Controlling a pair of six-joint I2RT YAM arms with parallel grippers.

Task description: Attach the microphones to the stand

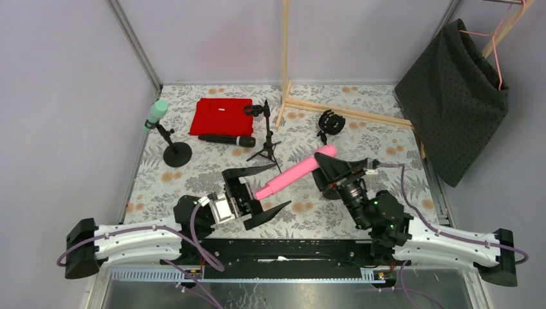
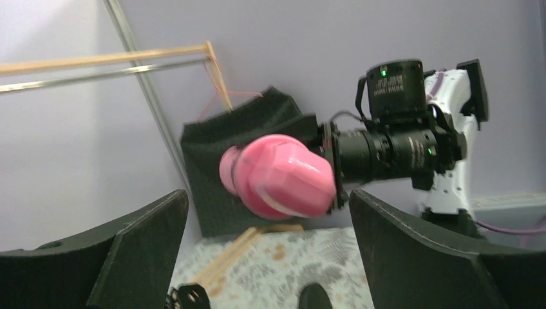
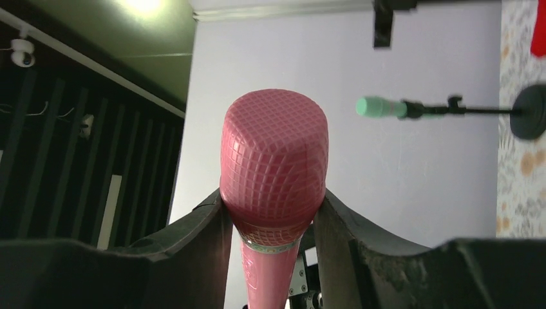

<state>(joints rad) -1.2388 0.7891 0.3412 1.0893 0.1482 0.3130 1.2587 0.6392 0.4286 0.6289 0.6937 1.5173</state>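
The left gripper [image 2: 268,193] shows as two dark fingers [image 2: 129,257] at the lower corners, spread wide and touching nothing. Between and beyond them, the pink microphone [image 2: 280,177] points its blunt end at the lens (slightly blurred). Its far part is clamped in the right gripper [image 2: 322,161], behind which sit a black motor housing with green lights and a white arm link [image 2: 454,187]. A dark cloth [image 2: 257,116] hangs from a wooden frame [image 2: 103,59] behind, above the floral tabletop [image 2: 302,257].
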